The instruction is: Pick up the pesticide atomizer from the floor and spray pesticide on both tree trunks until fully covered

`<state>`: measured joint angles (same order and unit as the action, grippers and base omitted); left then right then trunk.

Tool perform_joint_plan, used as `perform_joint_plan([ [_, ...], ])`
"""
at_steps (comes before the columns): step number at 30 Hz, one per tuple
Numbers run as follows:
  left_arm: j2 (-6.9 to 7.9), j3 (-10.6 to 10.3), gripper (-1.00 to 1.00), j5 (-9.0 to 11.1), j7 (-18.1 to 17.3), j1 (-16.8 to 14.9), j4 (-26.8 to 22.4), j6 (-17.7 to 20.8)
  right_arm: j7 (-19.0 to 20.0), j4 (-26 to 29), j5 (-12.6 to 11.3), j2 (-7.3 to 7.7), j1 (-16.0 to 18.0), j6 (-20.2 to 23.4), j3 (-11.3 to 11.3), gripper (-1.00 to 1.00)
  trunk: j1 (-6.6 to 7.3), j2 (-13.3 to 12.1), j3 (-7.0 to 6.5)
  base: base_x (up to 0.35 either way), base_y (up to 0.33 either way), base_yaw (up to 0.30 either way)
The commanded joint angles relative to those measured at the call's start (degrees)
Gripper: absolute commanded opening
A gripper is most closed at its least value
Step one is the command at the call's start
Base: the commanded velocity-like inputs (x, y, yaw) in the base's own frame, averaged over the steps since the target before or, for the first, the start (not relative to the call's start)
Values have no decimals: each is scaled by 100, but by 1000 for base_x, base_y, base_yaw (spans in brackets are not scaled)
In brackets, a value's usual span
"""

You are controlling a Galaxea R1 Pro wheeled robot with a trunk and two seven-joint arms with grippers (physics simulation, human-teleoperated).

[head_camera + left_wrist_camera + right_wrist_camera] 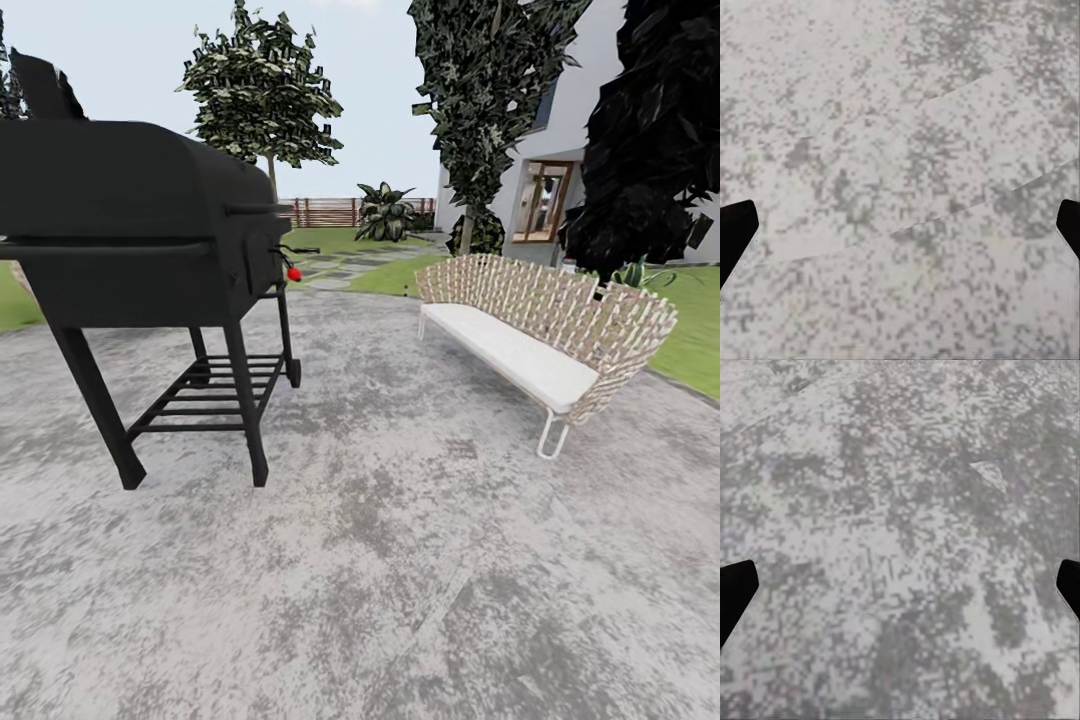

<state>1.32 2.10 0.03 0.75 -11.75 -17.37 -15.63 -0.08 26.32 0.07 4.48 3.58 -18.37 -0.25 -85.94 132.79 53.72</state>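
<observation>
Facing a grey stone patio (400, 560), black grill (140, 230) left, wicker bench (540, 330) right, lawn (690, 340) and fence (330, 210) far beyond. Left gripper (900, 225) spread wide, holding nothing, patio under its fingertips (735, 232). Right gripper (900, 585) equally wide, empty, same stone beneath
</observation>
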Motion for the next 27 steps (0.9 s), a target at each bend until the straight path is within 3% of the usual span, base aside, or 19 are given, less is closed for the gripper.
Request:
perform_joint_plan([
  [1, -1, 11, 100, -6, 4, -3, 8, -19, -1, -2, -3, 0, 3, -18, -2, 100, -2, 2, 5, 328, -6, 0],
  [27, 9, 19, 100, -12, 9, -3, 14, -11, -1, 5, -7, 0, 3, -27, -2, 100, -2, 2, 5, 293, -183, 0],
])
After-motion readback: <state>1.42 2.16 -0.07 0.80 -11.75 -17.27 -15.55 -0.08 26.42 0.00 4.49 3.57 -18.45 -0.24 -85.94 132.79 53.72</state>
